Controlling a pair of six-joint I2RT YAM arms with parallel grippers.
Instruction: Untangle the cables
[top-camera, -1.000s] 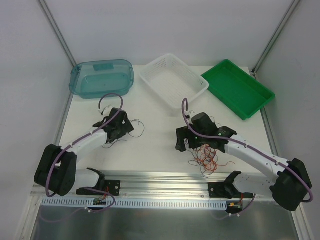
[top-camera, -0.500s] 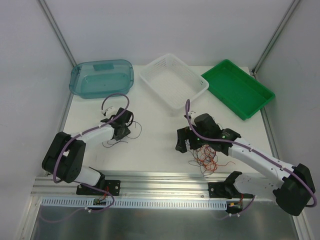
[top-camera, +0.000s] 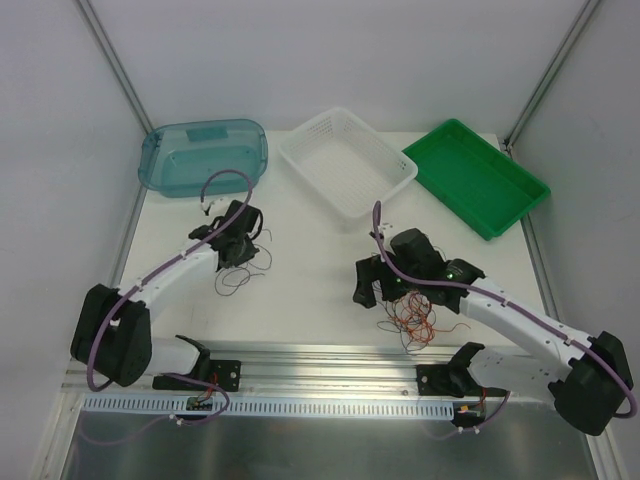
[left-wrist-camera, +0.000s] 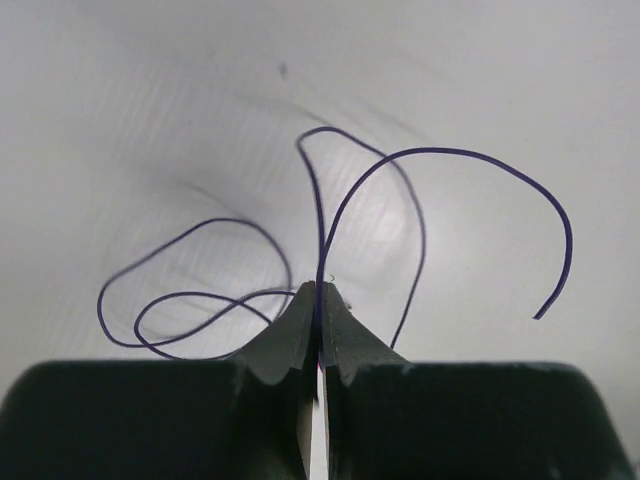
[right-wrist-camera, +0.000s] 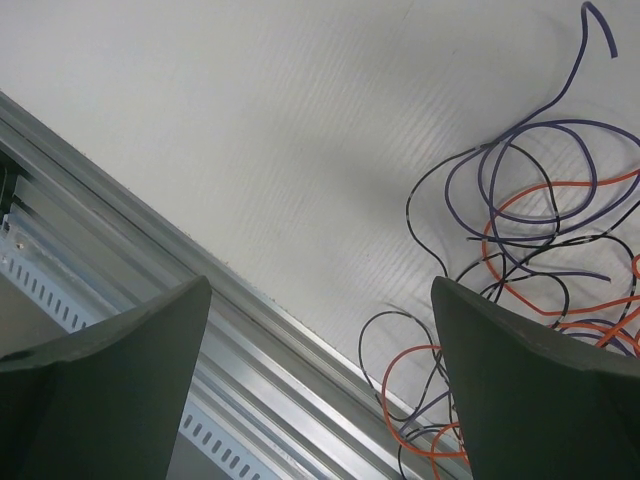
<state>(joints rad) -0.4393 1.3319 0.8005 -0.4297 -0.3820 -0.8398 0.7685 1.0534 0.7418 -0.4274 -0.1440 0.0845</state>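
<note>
We can read no text, brand, number or sign in any of the views. The one possible label is a pale rectangular patch on the far wall of the teal tub (top-camera: 208, 132), in the upper left of the top view. It is too small for us to tell whether it bears any writing.
</note>
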